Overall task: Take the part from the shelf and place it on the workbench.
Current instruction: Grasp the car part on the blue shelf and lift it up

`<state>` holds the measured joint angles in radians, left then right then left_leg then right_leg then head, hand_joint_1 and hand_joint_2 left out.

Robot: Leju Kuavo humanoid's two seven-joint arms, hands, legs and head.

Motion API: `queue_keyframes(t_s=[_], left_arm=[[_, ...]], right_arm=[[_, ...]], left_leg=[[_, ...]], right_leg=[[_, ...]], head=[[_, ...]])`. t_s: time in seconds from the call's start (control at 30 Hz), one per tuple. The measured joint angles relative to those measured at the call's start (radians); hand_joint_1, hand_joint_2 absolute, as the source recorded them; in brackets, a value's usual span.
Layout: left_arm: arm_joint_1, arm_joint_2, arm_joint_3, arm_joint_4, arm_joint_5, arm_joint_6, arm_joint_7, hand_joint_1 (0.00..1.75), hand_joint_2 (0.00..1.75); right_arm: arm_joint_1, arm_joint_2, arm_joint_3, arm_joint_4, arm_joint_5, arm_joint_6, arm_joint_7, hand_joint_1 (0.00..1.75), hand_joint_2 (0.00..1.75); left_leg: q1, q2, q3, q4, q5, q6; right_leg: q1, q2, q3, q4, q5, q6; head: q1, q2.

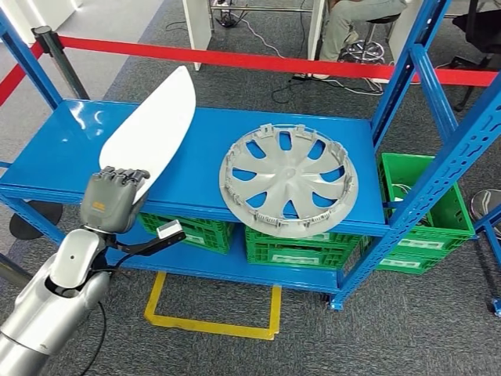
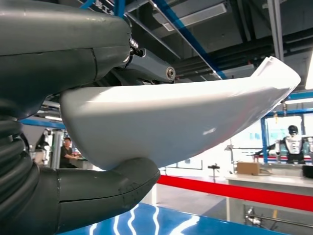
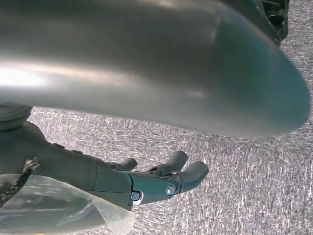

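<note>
One glossy curved panel (image 1: 155, 124) (white, perhaps plastic)

The robot's right hand (image 3: 122, 183) hangs above grey speckled carpet floor (image 3: 239, 181), its dark fingers (image 3: 191, 174) loosely extended and spread, holding nothing. A broad, blurred silver-grey rounded surface (image 3: 147, 63), too close to the lens to identify, lies across the frame beside the hand. A crumpled piece of clear plastic film (image 3: 74, 208) sits by the wrist, next to a frayed dark cord (image 3: 18, 182).
</note>
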<state>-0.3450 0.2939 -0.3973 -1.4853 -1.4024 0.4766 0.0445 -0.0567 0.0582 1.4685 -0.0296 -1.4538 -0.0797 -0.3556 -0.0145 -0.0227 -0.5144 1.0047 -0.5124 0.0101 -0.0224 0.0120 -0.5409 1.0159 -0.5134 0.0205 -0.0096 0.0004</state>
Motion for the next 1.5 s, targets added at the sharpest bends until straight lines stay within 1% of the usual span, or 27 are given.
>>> queue_keyframes(t_s=[0.1, 0.17, 0.27, 0.3, 0.33, 0.37, 0.43, 0.5, 0.6, 0.63, 0.7, 0.77, 0.83, 0.87, 0.9, 1.0, 1.07, 1.13, 1.17, 1.2, 1.23, 1.3, 1.33, 1.37, 1.4, 1.43, 1.5], left_arm=[[0.013, 0.019, 0.022, -0.021, 0.017, -0.019, 0.004, 1.75, 1.75], [0.02, 0.029, 0.034, -0.029, 0.028, -0.031, 0.005, 1.75, 1.75], [0.038, 0.039, 0.046, -0.031, 0.044, -0.048, 0.004, 1.75, 1.75], [0.046, 0.042, 0.048, -0.031, 0.05, -0.054, 0.004, 1.75, 1.75], [0.052, 0.044, 0.05, -0.031, 0.054, -0.059, 0.003, 1.75, 1.75], [0.058, 0.047, 0.051, -0.031, 0.058, -0.063, 0.002, 1.75, 1.75], [0.064, 0.052, 0.057, -0.032, 0.063, -0.068, 0.002, 1.75, 1.75], [0.066, 0.057, 0.064, -0.033, 0.069, -0.074, 0.002, 1.75, 1.75], [0.067, 0.066, 0.071, -0.04, 0.078, -0.095, 0.003, 1.75, 1.75], [0.068, 0.069, 0.073, -0.042, 0.08, -0.1, 0.003, 1.75, 1.75], [0.07, 0.073, 0.075, -0.043, 0.081, -0.104, 0.004, 1.75, 1.75], [0.071, 0.075, 0.076, -0.043, 0.081, -0.104, 0.004, 1.75, 1.75], [0.073, 0.075, 0.076, -0.043, 0.081, -0.107, 0.004, 1.75, 1.75], [0.075, 0.075, 0.076, -0.043, 0.081, -0.108, 0.004, 1.75, 1.75], [0.077, 0.076, 0.076, -0.043, 0.082, -0.109, 0.004, 1.75, 1.75], [0.081, 0.078, 0.077, -0.047, 0.084, -0.106, 0.003, 1.75, 1.75], [0.082, 0.08, 0.078, -0.053, 0.087, -0.109, 0.003, 1.75, 1.75], [0.085, 0.081, 0.079, -0.058, 0.09, -0.113, 0.003, 1.75, 1.75], [0.086, 0.082, 0.079, -0.06, 0.091, -0.114, 0.003, 1.75, 1.75], [0.088, 0.082, 0.08, -0.062, 0.091, -0.115, 0.003, 1.75, 1.75], [0.089, 0.081, 0.08, -0.063, 0.091, -0.116, 0.003, 1.75, 1.75], [0.094, 0.08, 0.08, -0.065, 0.091, -0.118, 0.003, 1.75, 1.75], [0.097, 0.08, 0.08, -0.065, 0.091, -0.119, 0.003, 1.75, 1.75], [0.101, 0.08, 0.08, -0.065, 0.091, -0.119, 0.003, 1.75, 1.75], [0.104, 0.08, 0.08, -0.065, 0.091, -0.119, 0.003, 1.75, 1.75], [0.107, 0.08, 0.081, -0.065, 0.091, -0.118, 0.003, 1.75, 1.75], [0.112, 0.081, 0.083, -0.066, 0.091, -0.114, 0.003, 1.75, 1.75]], right_arm=[[-0.001, 0.007, 0.0, 0.003, 0.002, 0.002, 0.0, 0.0, 0.0], [-0.002, 0.008, 0.0, 0.006, 0.003, 0.005, 0.001, 0.0, 0.0], [-0.002, 0.008, 0.001, 0.009, 0.003, 0.01, 0.006, 0.0, 0.0], [-0.002, 0.008, 0.001, 0.01, 0.003, 0.012, 0.008, 0.0, 0.0], [-0.001, 0.008, 0.001, 0.01, 0.003, 0.013, 0.01, 0.0, 0.0], [0.0, 0.008, 0.001, 0.011, 0.002, 0.014, 0.012, 0.0, 0.0], [-0.002, 0.008, 0.002, 0.011, 0.002, 0.016, 0.014, 0.0, 0.0], [-0.005, 0.01, 0.002, 0.012, 0.0, 0.018, 0.015, 0.0, 0.0], [-0.007, 0.011, 0.002, 0.012, -0.006, 0.021, 0.018, 0.0, 0.0], [-0.008, 0.011, 0.002, 0.013, -0.007, 0.021, 0.018, 0.0, 0.0], [-0.008, 0.011, 0.002, 0.014, -0.009, 0.022, 0.018, 0.0, 0.0], [-0.008, 0.012, 0.002, 0.015, -0.01, 0.023, 0.018, 0.0, 0.0], [-0.008, 0.012, 0.002, 0.015, -0.012, 0.024, 0.018, 0.0, 0.0], [-0.008, 0.012, 0.002, 0.015, -0.013, 0.024, 0.018, 0.0, 0.0], [-0.009, 0.012, 0.002, 0.015, -0.015, 0.024, 0.018, 0.0, 0.0], [-0.009, 0.012, 0.002, 0.015, -0.018, 0.024, 0.019, 0.0, 0.0], [-0.01, 0.013, 0.002, 0.015, -0.022, 0.023, 0.02, 0.0, 0.0], [-0.009, 0.014, 0.002, 0.015, -0.026, 0.022, 0.024, 0.0, 0.0], [-0.008, 0.014, 0.002, 0.015, -0.027, 0.021, 0.025, 0.0, 0.0], [-0.008, 0.014, 0.002, 0.016, -0.028, 0.021, 0.027, 0.0, 0.0], [-0.008, 0.014, 0.002, 0.016, -0.029, 0.021, 0.028, 0.0, 0.0], [-0.008, 0.014, 0.002, 0.016, -0.03, 0.021, 0.03, 0.0, 0.0], [-0.008, 0.014, 0.002, 0.016, -0.031, 0.021, 0.032, 0.0, 0.0], [-0.008, 0.015, 0.002, 0.016, -0.032, 0.021, 0.033, 0.0, 0.0], [-0.008, 0.015, 0.002, 0.016, -0.033, 0.021, 0.035, 0.0, 0.0], [-0.008, 0.015, 0.002, 0.016, -0.034, 0.021, 0.037, 0.0, 0.0], [-0.01, 0.015, 0.002, 0.017, -0.034, 0.02, 0.039, 0.0, 0.0]], left_leg=[[0.001, 0.003, 0.003, -0.014, 0.015, 0.015], [0.009, 0.007, 0.01, -0.043, 0.036, 0.026], [0.014, 0.01, 0.005, -0.052, 0.045, 0.03], [0.015, 0.01, 0.002, -0.049, 0.045, 0.029], [0.016, 0.011, 0.0, -0.047, 0.044, 0.027], [0.018, 0.011, -0.001, -0.042, 0.043, 0.024], [0.023, 0.01, -0.006, -0.029, 0.036, 0.01], [0.022, 0.009, -0.017, -0.011, 0.031, -0.005], [0.022, 0.007, -0.034, 0.004, 0.032, -0.02], [0.023, 0.009, -0.041, 0.014, 0.021, -0.025], [0.025, 0.012, -0.067, 0.076, -0.033, -0.034], [0.025, 0.013, -0.103, 0.177, -0.099, -0.039], [0.025, 0.013, -0.125, 0.256, -0.132, -0.04], [0.025, 0.013, -0.12, 0.264, -0.128, -0.038], [0.025, 0.013, -0.1, 0.242, -0.108, -0.035], [0.021, 0.013, 0.012, 0.052, -0.034, -0.022], [0.016, 0.013, 0.043, -0.013, -0.026, -0.016], [0.013, 0.013, 0.036, -0.019, -0.013, -0.009], [0.014, 0.015, 0.03, -0.022, -0.004, -0.004], [0.016, 0.017, 0.022, -0.025, 0.007, 0.003], [0.017, 0.018, 0.011, -0.028, 0.019, 0.01], [0.014, 0.019, -0.016, -0.027, 0.04, 0.018], [0.012, 0.019, -0.031, -0.026, 0.05, 0.019], [0.01, 0.019, -0.045, -0.024, 0.06, 0.02], [0.007, 0.019, -0.059, -0.022, 0.07, 0.02], [0.005, 0.019, -0.072, -0.02, 0.078, 0.019], [0.002, 0.019, -0.092, -0.016, 0.093, 0.014]], right_leg=[[0.0, 0.0, -0.001, -0.008, 0.007, 0.013], [0.005, -0.003, -0.02, 0.023, -0.021, 0.017], [0.003, -0.004, -0.104, 0.198, -0.103, 0.024], [0.001, -0.005, -0.125, 0.241, -0.109, 0.027], [0.0, -0.005, -0.129, 0.248, -0.096, 0.031], [-0.002, -0.006, -0.114, 0.216, -0.064, 0.034], [-0.006, -0.006, -0.05, 0.095, -0.002, 0.04], [-0.006, -0.001, -0.012, 0.024, 0.015, 0.033], [-0.004, 0.002, -0.02, 0.019, 0.009, 0.005], [-0.005, 0.001, -0.025, 0.019, 0.012, -0.004], [-0.006, -0.002, -0.037, 0.017, 0.022, -0.019], [-0.003, -0.006, -0.048, 0.017, 0.03, -0.028], [0.0, -0.01, -0.06, 0.018, 0.038, -0.032], [0.002, -0.012, -0.067, 0.018, 0.044, -0.033], [0.003, -0.013, -0.074, 0.018, 0.049, -0.032], [0.006, -0.014, -0.089, 0.018, 0.067, -0.023], [0.006, -0.015, -0.095, 0.015, 0.082, -0.011], [0.004, -0.015, -0.097, 0.009, 0.096, 0.003], [0.004, -0.014, -0.102, 0.011, 0.091, 0.009], [0.003, -0.013, -0.112, 0.027, 0.068, 0.013], [0.003, -0.013, -0.127, 0.063, 0.029, 0.017], [0.003, -0.013, -0.165, 0.188, -0.065, 0.021], [0.003, -0.013, -0.176, 0.247, -0.09, 0.023], [0.004, -0.013, -0.176, 0.282, -0.093, 0.023], [0.004, -0.013, -0.158, 0.281, -0.074, 0.022], [0.006, -0.013, -0.122, 0.243, -0.044, 0.017], [0.012, -0.011, -0.016, 0.097, -0.012, 0.001]], head=[[0.0, 0.0], [0.004, 0.0], [0.008, 0.0], [0.008, 0.0], [0.008, 0.0], [0.008, 0.0], [0.009, 0.0], [0.011, 0.0], [0.009, 0.0], [0.008, 0.0], [0.006, 0.0], [0.004, 0.0], [0.004, 0.0], [0.004, 0.0], [0.005, 0.0], [0.005, 0.0], [0.005, 0.0], [0.005, 0.0], [0.005, 0.0], [0.006, 0.0], [0.007, 0.0], [0.008, 0.0], [0.008, 0.0], [0.008, 0.0], [0.008, 0.0], [0.008, 0.0], [0.008, 0.0]])
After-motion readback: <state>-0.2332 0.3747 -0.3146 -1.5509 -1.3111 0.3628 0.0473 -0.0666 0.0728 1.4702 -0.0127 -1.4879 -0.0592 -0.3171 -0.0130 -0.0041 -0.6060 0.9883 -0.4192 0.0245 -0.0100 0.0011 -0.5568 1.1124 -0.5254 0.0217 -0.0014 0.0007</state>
